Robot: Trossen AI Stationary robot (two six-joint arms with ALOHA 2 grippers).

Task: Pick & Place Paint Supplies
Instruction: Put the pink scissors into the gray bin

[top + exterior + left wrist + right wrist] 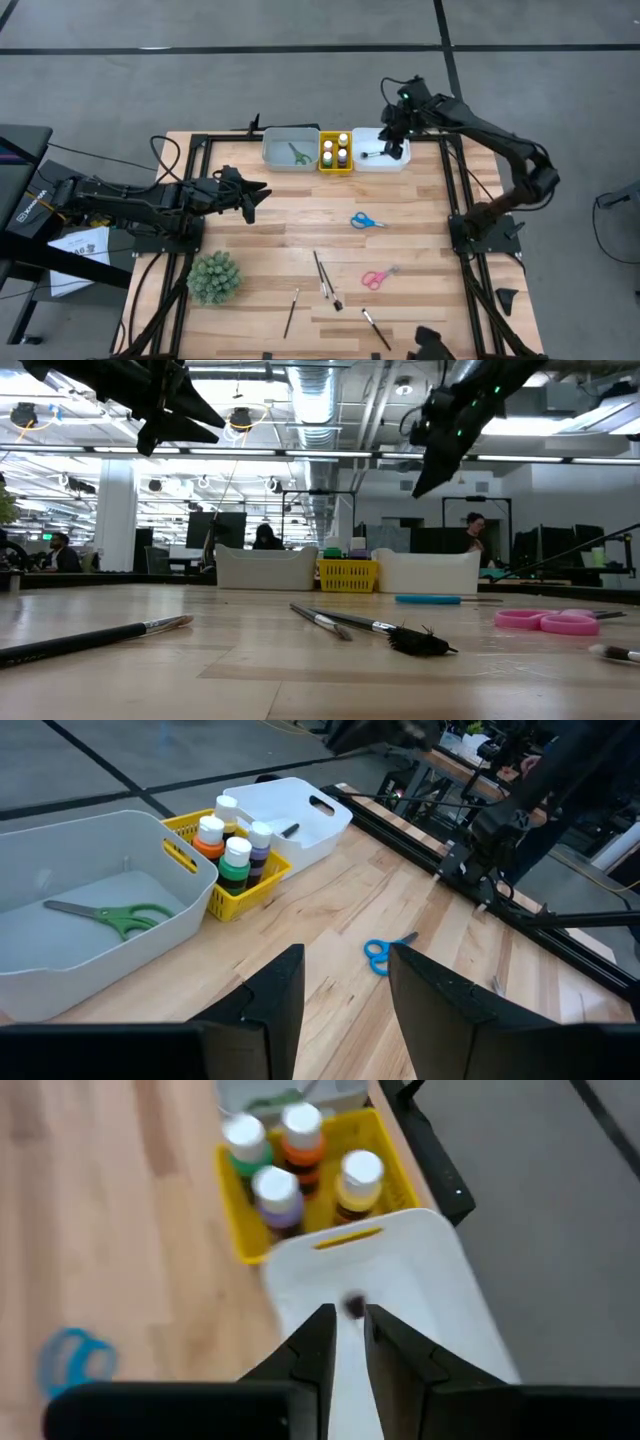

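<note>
I am hovering the right gripper (396, 148), fingers narrowly parted and empty, over the white plastic tray (400, 163) where a thin dark-handled brush (374, 154) is lying. Dropping lower risks striking the tray rim. The left gripper (262, 192) is waiting half open above the wooden counter (290, 225), holding nothing.

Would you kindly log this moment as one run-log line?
right gripper: above white tray, brush inside | left gripper: open, waiting mid-table | blue scissors, pink scissors: on table

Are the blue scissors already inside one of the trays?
No, the blue scissors lie on the bare wooden table, well apart from the three trays at its far edge.
</note>
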